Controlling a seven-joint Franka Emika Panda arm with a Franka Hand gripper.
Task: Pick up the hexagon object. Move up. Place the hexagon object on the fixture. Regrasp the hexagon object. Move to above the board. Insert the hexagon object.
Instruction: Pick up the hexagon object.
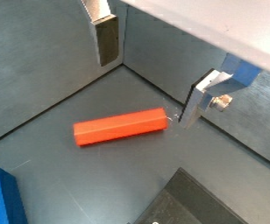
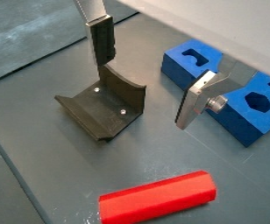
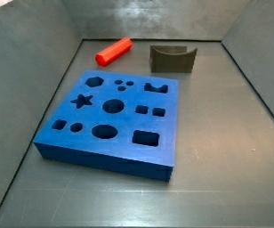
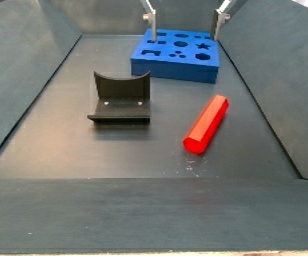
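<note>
**Gripper raised, nothing held**

Gripper (image 2: 144, 74): fingers (image 2: 101, 42) spread apart, empty, hanging above the floor.
Fixture (image 2: 106, 107): off to one side of it.
Hexagon object (image 2: 159, 198): lay flat beside the fixture, apart.
Board (image 2: 225, 83): beyond the fingers, apparently clear of them.

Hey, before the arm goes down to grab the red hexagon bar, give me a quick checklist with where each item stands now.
1. Hand open, nothing between the silver fingers: ok.
2. Bright red hexagonal bar lying free on the floor: ok.
3. Bar clear of the dark notched fixture: ok.
4. Bar clear of the blue cut-out board: ok.
5. Fixture notch empty: ok.
6. Hand centred over the bar: no.
</note>
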